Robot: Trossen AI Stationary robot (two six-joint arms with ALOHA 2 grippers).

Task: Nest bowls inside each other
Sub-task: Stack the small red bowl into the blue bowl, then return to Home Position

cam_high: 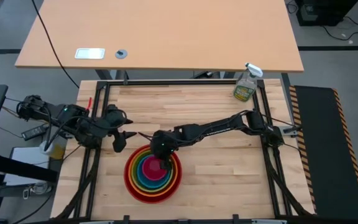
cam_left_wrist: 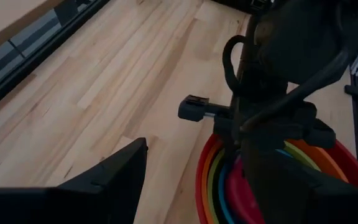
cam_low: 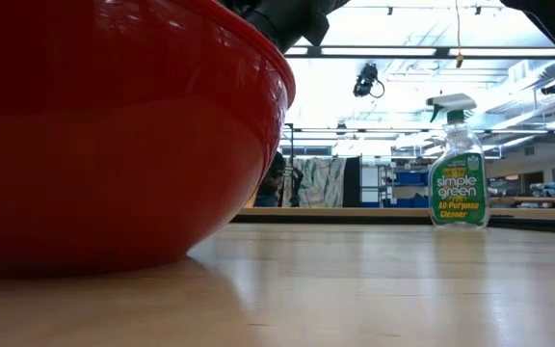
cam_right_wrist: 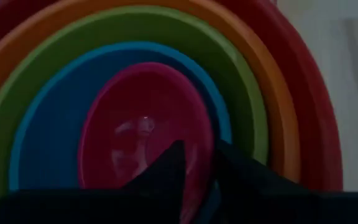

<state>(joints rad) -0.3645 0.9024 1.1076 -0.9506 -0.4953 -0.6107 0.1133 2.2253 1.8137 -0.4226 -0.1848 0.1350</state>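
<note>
The bowls sit nested as one stack near the table's front, left of middle. From outside in they are red [cam_right_wrist: 319,137], orange [cam_right_wrist: 284,143], lime green [cam_right_wrist: 247,118], blue [cam_right_wrist: 42,143] and magenta pink [cam_right_wrist: 142,124]. The red bowl [cam_low: 114,135] rests on the wood by its base. My right gripper [cam_right_wrist: 197,152] reaches slanting down into the stack [cam_high: 153,175]. It is open, with one finger inside the pink bowl's rim and one outside it, over the blue bowl. My left gripper [cam_high: 122,140] hangs open above the table, just left of and beyond the stack.
A clear spray bottle with a green label [cam_high: 245,86] stands at the table's far right corner, also seen as the bottle [cam_low: 459,164] in the low view. Bare wood lies right of and beyond the stack. A black frame rail [cam_high: 272,162] borders the table.
</note>
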